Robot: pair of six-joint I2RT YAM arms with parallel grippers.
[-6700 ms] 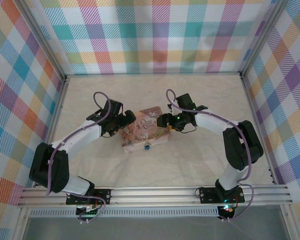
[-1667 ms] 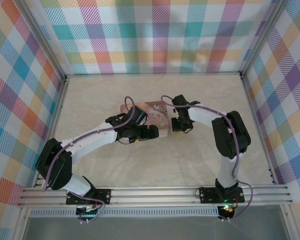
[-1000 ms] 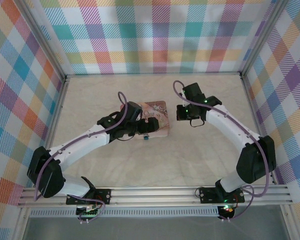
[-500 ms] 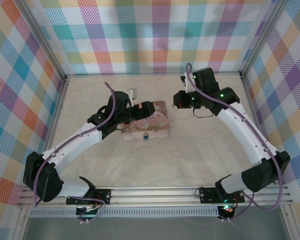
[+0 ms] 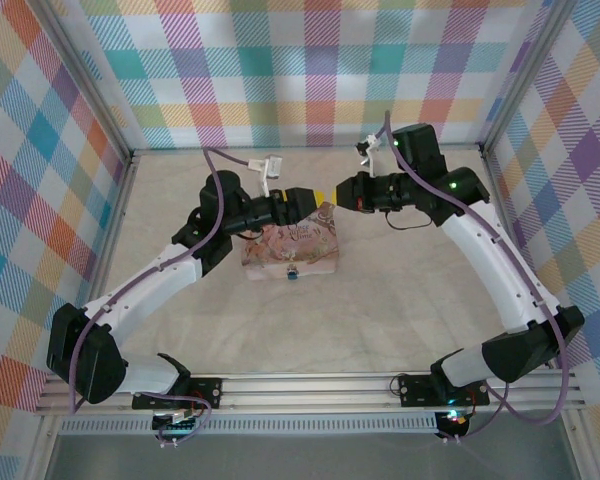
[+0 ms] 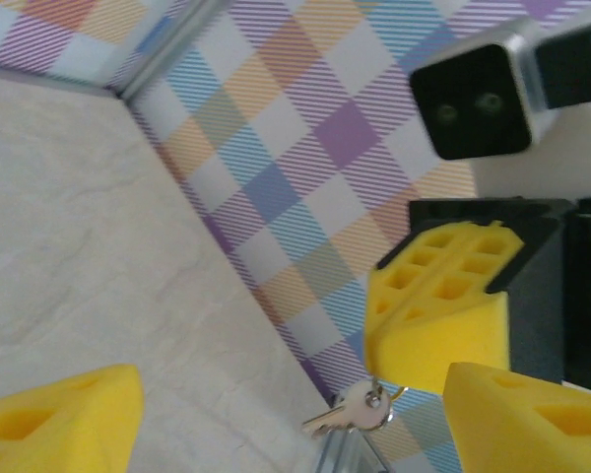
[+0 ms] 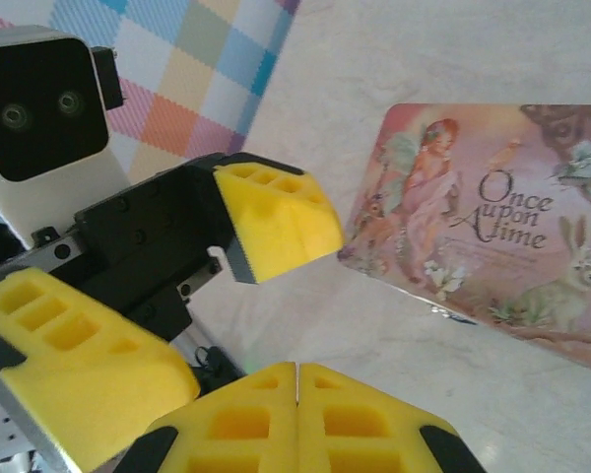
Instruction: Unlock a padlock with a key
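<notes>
Two hands meet tip to tip by the far edge of the pink tin (image 5: pixel 300 240). The right hand (image 7: pixel 297 379) is pinched tight, with the key (image 6: pixel 350 412) dangling from its tips. The left hand (image 6: pixel 286 404) is spread wide, holding nothing. The tin lies flat on the tabletop (image 5: pixel 380 300) with its lid on, so I can't tell what's inside. The padlock (image 5: pixel 292 270) sits at the tin's near edge.

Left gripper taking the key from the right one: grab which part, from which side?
Take the key by its free blade end, which juts out sideways under the right gripper's shut fingertips. The head sits tight against them. Probably bring the left gripper, open and facing it, straight in so its fingers straddle the blade. Which way the flats face is hard to tell.
</notes>
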